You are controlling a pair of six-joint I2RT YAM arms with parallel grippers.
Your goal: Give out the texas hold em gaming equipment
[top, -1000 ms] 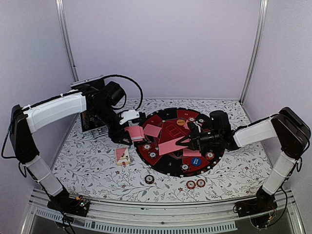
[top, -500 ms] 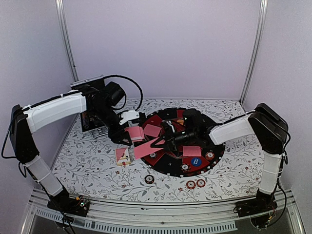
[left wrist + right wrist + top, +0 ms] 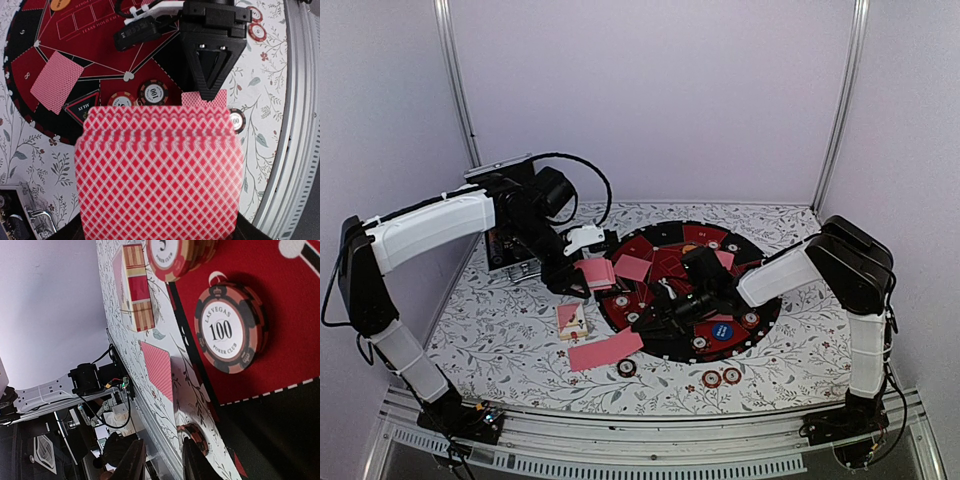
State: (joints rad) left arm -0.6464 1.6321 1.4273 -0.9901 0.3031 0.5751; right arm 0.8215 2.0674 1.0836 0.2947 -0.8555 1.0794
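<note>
- You've got the round mat (image 3: pixel 692 232) mid-table.
- 1 loose card (image 3: pixel 605 351) lies just off its front-left edge.
- Behind that card sits the card box (image 3: pixel 572 320).
- 3 chips (image 3: pixel 711 379) lie before the mat.

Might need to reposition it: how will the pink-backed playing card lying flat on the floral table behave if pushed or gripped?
The pink-backed playing card lies flush on the floral table, so a push probably slides it, and catching its edge may be hard. It looks thin: likely light and bendy.
</note>
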